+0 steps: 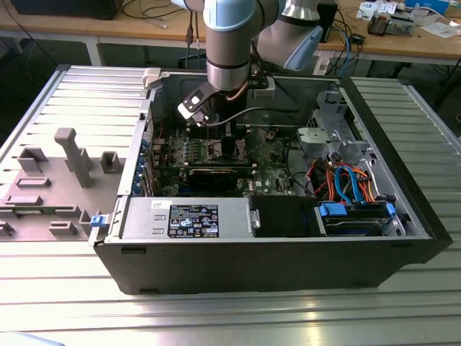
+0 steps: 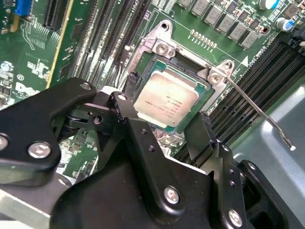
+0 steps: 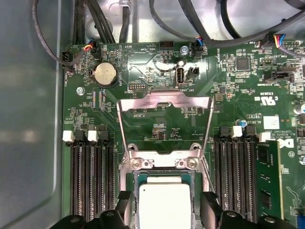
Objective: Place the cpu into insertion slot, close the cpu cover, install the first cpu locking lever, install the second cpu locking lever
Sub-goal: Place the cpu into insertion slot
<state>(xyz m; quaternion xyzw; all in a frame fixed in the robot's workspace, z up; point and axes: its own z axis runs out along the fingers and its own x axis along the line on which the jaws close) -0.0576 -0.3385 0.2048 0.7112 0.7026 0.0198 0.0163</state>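
The cpu (image 2: 167,101), a silvery square chip on a green base, lies flat inside the insertion slot (image 3: 162,162), within its metal rim. My gripper (image 2: 166,102) is low over it, and its black fingers (image 2: 204,128) flank two opposite chip edges with narrow gaps, so it is open. The first wrist view shows the same straddle, with the cpu (image 3: 164,205) between the fingertips. The cpu cover (image 3: 164,100), a thin metal frame, stands raised behind the socket. One thin locking lever (image 2: 259,112) sticks out unlatched beside the socket. In the exterior view the gripper (image 1: 216,121) reaches down into the case.
Black memory slots (image 3: 93,176) run along both sides of the socket, with one green module (image 3: 267,181) fitted. The grey power supply (image 1: 189,218) and a long black card (image 1: 209,175) lie toward the case's front. A blue drive bay (image 1: 356,216) and cables fill the exterior view's right.
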